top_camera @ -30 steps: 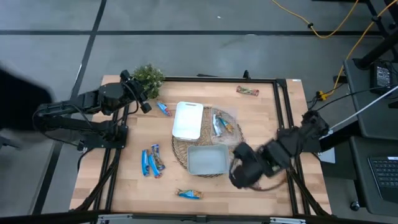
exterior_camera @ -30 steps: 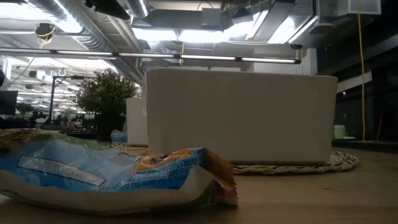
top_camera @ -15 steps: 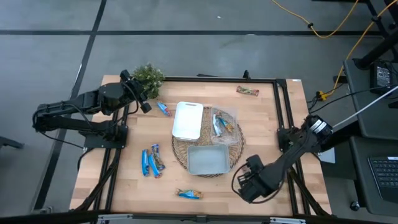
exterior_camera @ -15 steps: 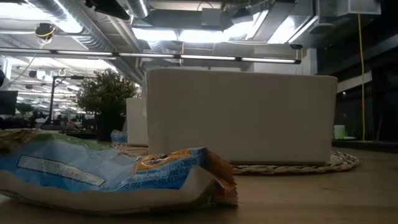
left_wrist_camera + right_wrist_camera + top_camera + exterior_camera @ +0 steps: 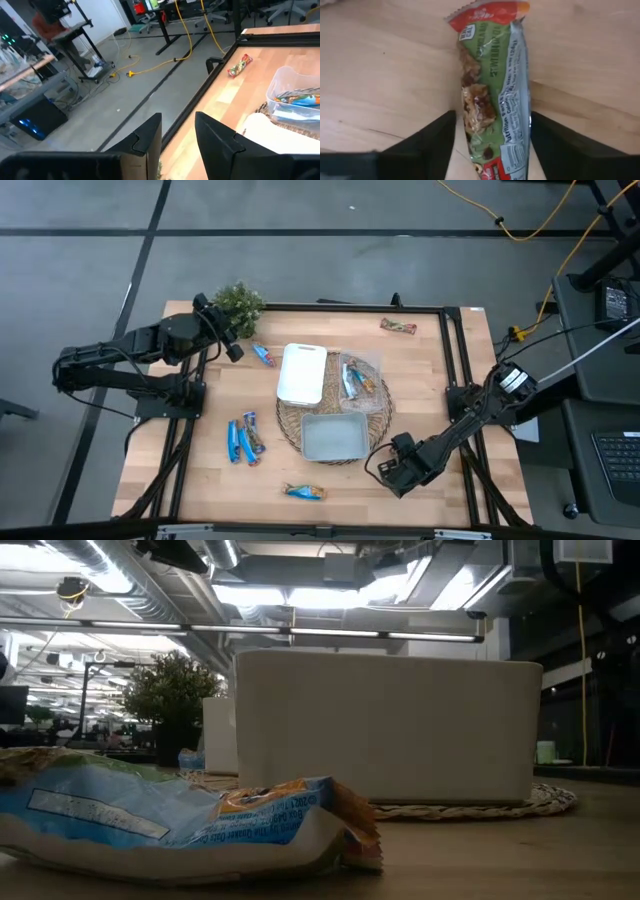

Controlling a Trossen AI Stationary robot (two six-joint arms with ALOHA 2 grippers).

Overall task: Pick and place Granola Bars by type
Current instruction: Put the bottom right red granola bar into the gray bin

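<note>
My right gripper (image 5: pixel 393 470) is low over the table's near right part, open and pointing down. In the right wrist view (image 5: pixel 492 127) a green, red-ended granola bar (image 5: pixel 492 65) lies flat on the wood between its two fingers. In the high view the gripper hides that bar. My left gripper (image 5: pixel 234 351) waits open and empty by the potted plant (image 5: pixel 238 304), its fingers slightly apart (image 5: pixel 178 132). Other bars lie loose: blue ones (image 5: pixel 243 439), one by the plant (image 5: pixel 263 354), one near the front edge (image 5: pixel 304 492) and a red-green one (image 5: pixel 398 326) at the far edge. My right gripper comes from above, pointing down, with one finger (image 5: pixel 432 145) on each long side of the green bar's lower half (image 5: pixel 495 145), lying along it. The bar fills the gap and rests flat on the table. I cannot tell whether the fingers touch it.
A woven mat in the middle bears a white tray (image 5: pixel 302 373), a clear tub holding bars (image 5: pixel 361 378) and a pale empty tub (image 5: pixel 333 438). Black frame rails (image 5: pixel 462 370) run along the table's sides. In the low view a blue bar (image 5: pixel 170 820) lies before the white box (image 5: pixel 385 725).
My right arm has stretched out and swung its gripper away from the pale tub toward the table's near edge, then settled it slightly back over the spot where the green bar lies. The left arm and the loose bars have stayed put.
</note>
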